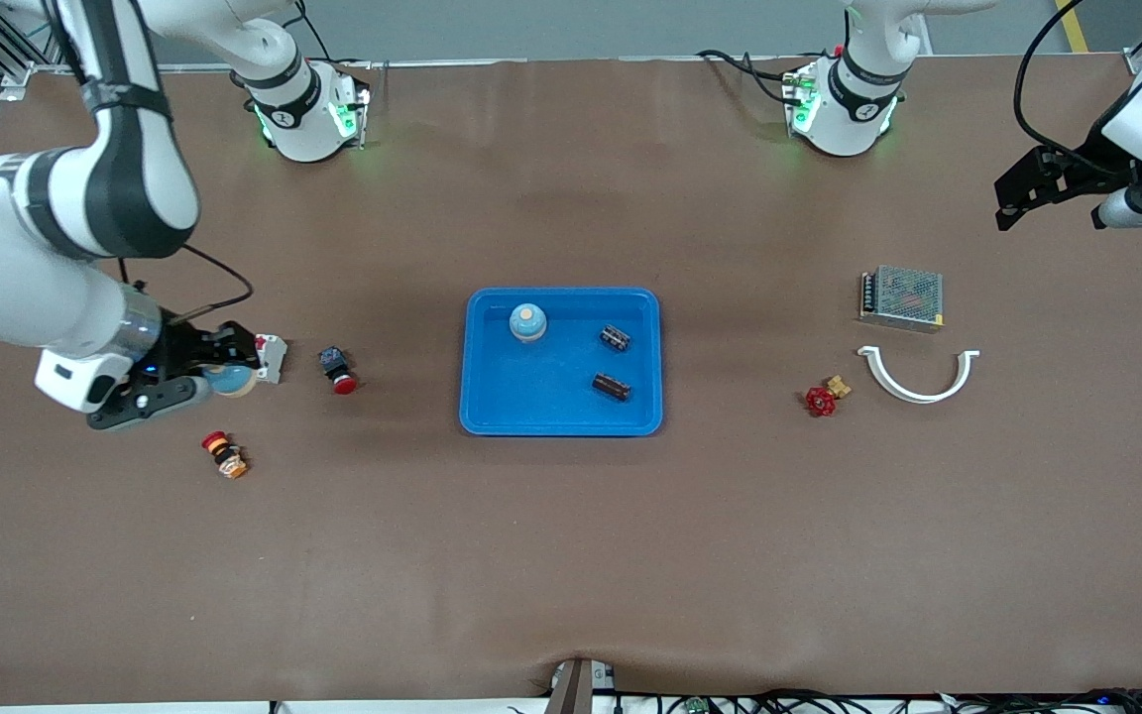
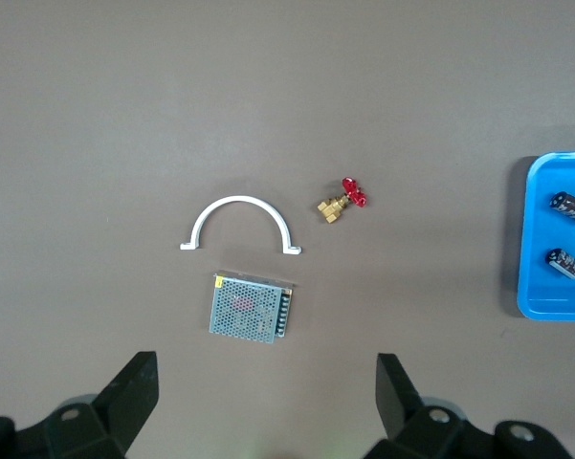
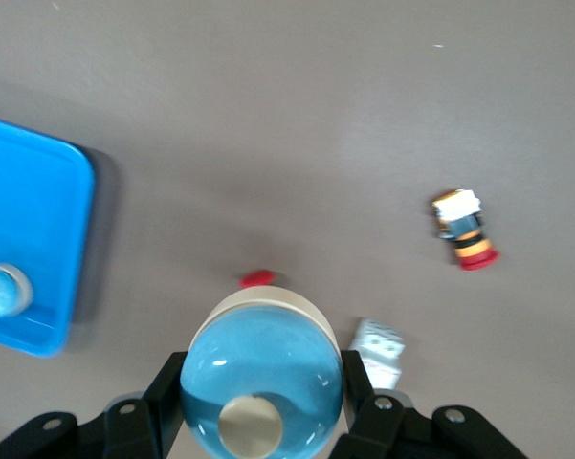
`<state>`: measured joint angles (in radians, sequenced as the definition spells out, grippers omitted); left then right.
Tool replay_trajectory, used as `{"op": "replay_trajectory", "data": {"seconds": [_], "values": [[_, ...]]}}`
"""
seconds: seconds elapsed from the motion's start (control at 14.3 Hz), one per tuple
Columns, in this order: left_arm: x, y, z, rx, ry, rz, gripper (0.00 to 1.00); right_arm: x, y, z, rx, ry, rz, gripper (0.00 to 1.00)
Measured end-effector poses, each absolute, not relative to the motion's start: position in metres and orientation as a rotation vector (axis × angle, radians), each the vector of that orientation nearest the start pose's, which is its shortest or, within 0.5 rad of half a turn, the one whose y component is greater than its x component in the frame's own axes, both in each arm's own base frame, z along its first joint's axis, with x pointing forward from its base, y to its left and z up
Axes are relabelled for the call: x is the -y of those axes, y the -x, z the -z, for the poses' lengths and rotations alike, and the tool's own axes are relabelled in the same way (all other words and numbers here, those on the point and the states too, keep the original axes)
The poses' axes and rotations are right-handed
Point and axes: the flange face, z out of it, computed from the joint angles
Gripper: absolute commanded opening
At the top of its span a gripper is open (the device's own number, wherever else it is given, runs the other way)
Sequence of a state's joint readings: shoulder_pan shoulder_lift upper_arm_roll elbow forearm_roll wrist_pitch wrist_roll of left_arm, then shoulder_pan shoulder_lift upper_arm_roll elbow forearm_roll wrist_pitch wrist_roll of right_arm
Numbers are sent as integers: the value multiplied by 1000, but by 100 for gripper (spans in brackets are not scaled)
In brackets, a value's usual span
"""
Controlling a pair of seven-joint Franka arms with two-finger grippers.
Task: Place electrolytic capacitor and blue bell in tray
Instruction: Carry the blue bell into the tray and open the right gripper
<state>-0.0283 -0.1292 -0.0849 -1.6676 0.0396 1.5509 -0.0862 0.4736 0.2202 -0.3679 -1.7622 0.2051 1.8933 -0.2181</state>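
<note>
One smooth, rigid blue bell (image 3: 261, 368) sits clamped across its dome in the right gripper (image 3: 263, 402), likely slippery, while the waiting left gripper (image 2: 263, 402) has its fingers spread.

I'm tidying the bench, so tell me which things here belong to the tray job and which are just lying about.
Job:
tray
bell in tray
two capacitors in tray
bell in shut right gripper

Lying about:
two red push buttons
white part
valve
white clamp
power supply

Mesh-covered metal box (image 1: 902, 297), white half-ring clamp (image 1: 918, 374) and red-handled brass valve (image 1: 824, 397) – left arm's end; two red push buttons (image 1: 337, 369) (image 1: 224, 454) – right arm's end.
</note>
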Motion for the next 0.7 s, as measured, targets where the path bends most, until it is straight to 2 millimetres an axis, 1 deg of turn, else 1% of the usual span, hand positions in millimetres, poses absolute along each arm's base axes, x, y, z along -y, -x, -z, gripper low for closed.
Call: {"op": "replay_trajectory", "data": {"seconds": [0.21,0.42,0.56,0.7], "values": [[55,-507,-646,-35,3092,19,100,-154,-596,-445,265,3022,-90,48],[53,-507,-642,-29,3092,5,100,-204,-590,-446,152,3034,-16,48],[52,-508,-641,-27,3092,1,100,-238,-586,-437,83,3040,27,48],[51,-508,-641,-24,3092,0,100,-270,-581,-420,26,3050,51,48]]}}
